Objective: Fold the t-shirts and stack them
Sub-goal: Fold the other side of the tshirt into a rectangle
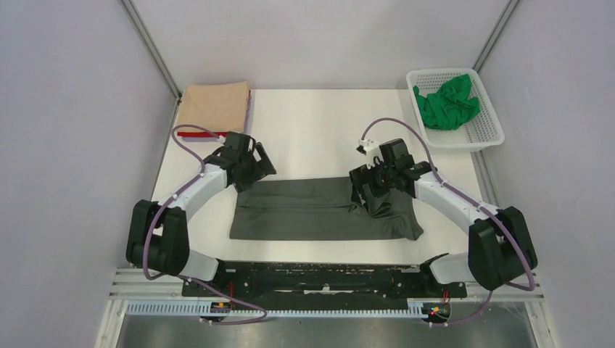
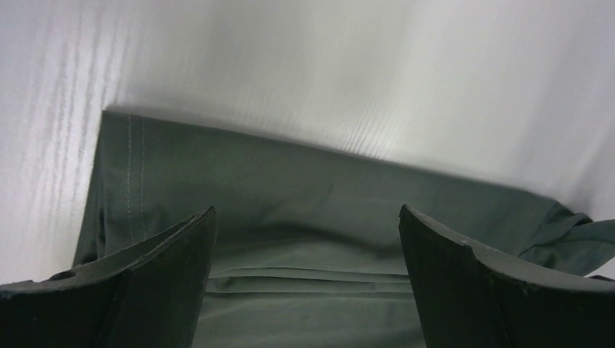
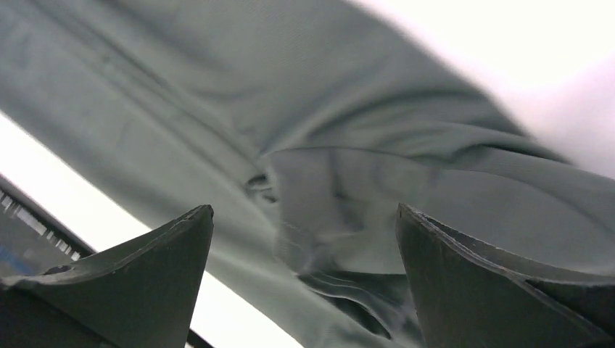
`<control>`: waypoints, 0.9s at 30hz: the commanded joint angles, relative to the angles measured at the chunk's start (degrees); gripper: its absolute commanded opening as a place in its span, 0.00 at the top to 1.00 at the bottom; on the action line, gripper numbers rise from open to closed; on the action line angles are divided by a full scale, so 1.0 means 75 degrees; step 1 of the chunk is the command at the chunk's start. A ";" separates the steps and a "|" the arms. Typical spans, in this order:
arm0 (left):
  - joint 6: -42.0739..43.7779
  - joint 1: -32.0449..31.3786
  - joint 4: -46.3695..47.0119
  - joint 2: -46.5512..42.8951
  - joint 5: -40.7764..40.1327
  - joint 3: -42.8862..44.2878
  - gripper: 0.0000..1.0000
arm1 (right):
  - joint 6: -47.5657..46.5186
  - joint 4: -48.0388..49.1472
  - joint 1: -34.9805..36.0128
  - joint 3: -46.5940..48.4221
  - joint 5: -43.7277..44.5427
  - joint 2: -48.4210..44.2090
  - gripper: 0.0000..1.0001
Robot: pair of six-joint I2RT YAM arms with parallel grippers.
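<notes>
A dark grey t-shirt (image 1: 312, 210) lies folded into a long band across the middle of the table, its right end bunched and rumpled. My left gripper (image 1: 250, 174) hovers open over the band's far left corner. In the left wrist view the jaws (image 2: 307, 217) stand wide apart with only flat grey cloth (image 2: 304, 188) below them. My right gripper (image 1: 366, 192) is open above the rumpled right part, with creased cloth (image 3: 341, 181) beneath its spread fingers (image 3: 304, 214). A folded tan t-shirt (image 1: 214, 105) rests at the back left, a red one (image 1: 192, 134) showing under its front edge.
A white mesh basket (image 1: 489, 130) at the back right holds a crumpled bright green t-shirt (image 1: 446, 101). Grey walls close in on both sides. The black rail with the arm bases (image 1: 319, 279) runs along the near edge.
</notes>
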 commanded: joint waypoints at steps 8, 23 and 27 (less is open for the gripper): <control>0.0162 0.0003 -0.0153 0.0615 -0.0754 -0.0309 0.00 | -0.0798 -0.0604 0.1135 -0.0670 -0.2076 0.0798 0.02; -0.0038 0.0013 -0.0062 0.0846 -0.1025 -0.0330 0.00 | 0.0592 -0.0419 0.0195 -0.0197 0.0524 -0.0730 0.02; -0.0061 0.0006 -0.0028 0.0938 -0.0985 -0.0361 0.00 | 0.0697 -0.0433 -0.0061 -0.0627 -0.0441 -0.0673 0.02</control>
